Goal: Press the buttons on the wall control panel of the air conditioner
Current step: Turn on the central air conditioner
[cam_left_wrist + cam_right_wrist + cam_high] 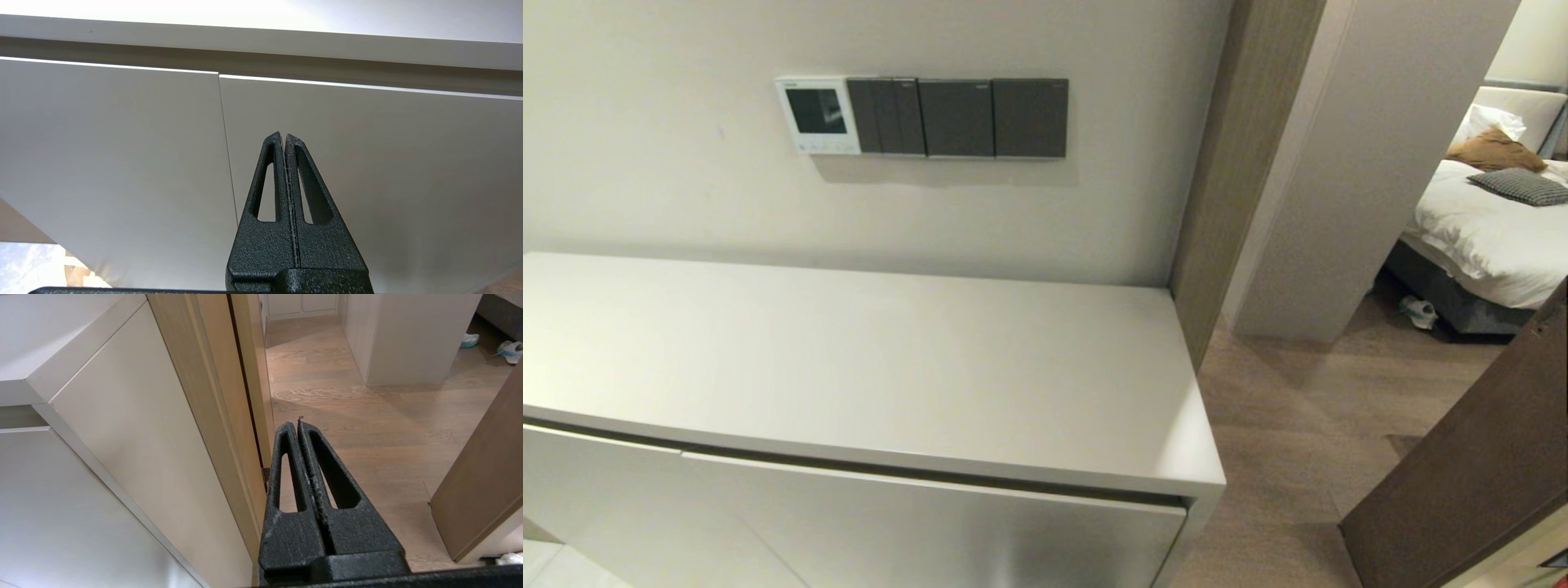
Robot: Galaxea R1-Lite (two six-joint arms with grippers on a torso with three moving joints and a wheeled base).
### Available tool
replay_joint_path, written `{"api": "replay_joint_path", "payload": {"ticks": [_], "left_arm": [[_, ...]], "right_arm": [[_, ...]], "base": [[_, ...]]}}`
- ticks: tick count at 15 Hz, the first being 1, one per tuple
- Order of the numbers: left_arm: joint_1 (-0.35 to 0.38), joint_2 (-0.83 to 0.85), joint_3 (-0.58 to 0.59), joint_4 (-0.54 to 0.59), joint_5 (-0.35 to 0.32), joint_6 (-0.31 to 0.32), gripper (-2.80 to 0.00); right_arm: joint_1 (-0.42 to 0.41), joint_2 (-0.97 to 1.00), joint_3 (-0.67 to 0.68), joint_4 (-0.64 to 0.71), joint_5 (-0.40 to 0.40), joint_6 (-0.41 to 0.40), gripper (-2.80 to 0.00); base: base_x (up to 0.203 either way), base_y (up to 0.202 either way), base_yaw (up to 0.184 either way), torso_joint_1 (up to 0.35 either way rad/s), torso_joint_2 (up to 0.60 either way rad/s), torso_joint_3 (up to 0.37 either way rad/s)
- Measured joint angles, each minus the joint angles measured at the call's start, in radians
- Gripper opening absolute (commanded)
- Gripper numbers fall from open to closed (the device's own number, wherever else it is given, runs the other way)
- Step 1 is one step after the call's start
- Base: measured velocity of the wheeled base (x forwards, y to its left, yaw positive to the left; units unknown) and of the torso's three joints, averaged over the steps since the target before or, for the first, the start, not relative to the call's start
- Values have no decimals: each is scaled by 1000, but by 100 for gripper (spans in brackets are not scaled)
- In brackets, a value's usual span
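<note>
White control panel (818, 115) on the wall, buttons (820, 148) along its lower edge; no legible writing, neither arm visible. Left wrist view: left gripper (284, 135), fingers together, faces the cabinet doors (347, 163), panel far above. Right wrist view: right gripper (298, 422) closed beside the cabinet; the grey switches are out of this view

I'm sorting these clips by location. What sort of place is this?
Probably a home or hotel hallway: a bed shows through the doorway, with a white cabinet and wall control panel.
</note>
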Motion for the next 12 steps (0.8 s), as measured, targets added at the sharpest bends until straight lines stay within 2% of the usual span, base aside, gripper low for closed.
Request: {"api": "replay_joint_path", "payload": {"ticks": [12], "left_arm": [[0, 0, 0, 0, -1, 6, -280]], "right_arm": [[0, 0, 0, 0, 0, 0, -280]], "base": [[0, 0, 0, 0, 0, 0]]}}
